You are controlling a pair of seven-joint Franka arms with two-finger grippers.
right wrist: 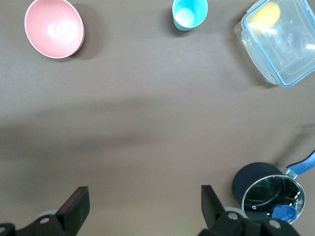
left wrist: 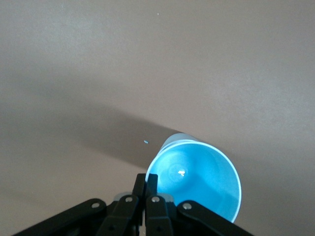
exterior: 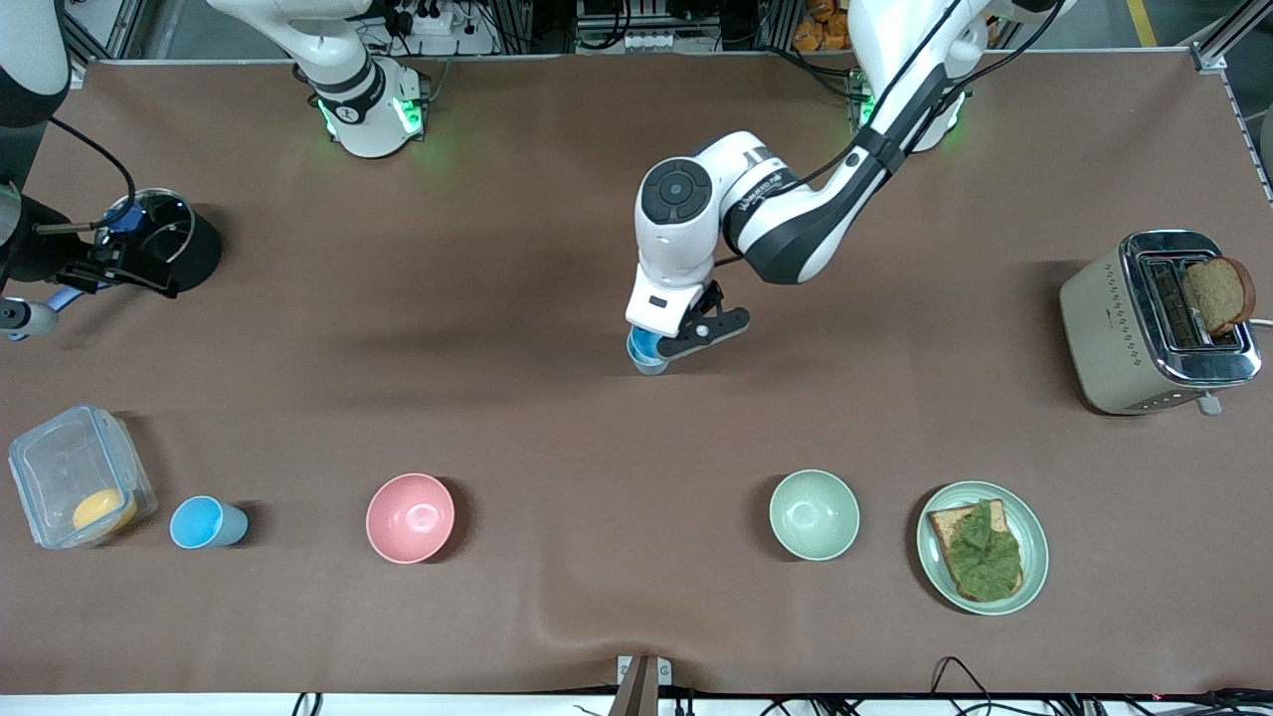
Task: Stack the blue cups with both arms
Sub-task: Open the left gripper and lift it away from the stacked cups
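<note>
We have the left gripper (exterior: 664, 350) at the centre of the front view, fingers pinched tight on the rim of a blue cup (exterior: 646, 351). In the left wrist view that held cup (left wrist: 197, 179) sits at the lower middle of the frame, mouth open toward us, with the black fingers (left wrist: 142, 199) clamped together on its rim. We cannot tell whether its base touches the brown table (exterior: 557, 199).

Down at the lower left of the front view stands the second blue cup (exterior: 207, 523), upright, between the clear lidded container (exterior: 80, 489) and the pink bowl (exterior: 410, 517). The right wrist view shows it (right wrist: 189, 14) at the top centre.

The right gripper (right wrist: 142, 206) waits at the left edge of the front view beside the dark saucepan (exterior: 164, 239); its fingers (right wrist: 76, 206) are spread wide with nothing between them.

Lower right of the front view we see the pale green bowl (exterior: 814, 514), then the plate (exterior: 982, 547) with a lettuce-topped slice, and at the right edge the toaster (exterior: 1159, 323) holding bread.
</note>
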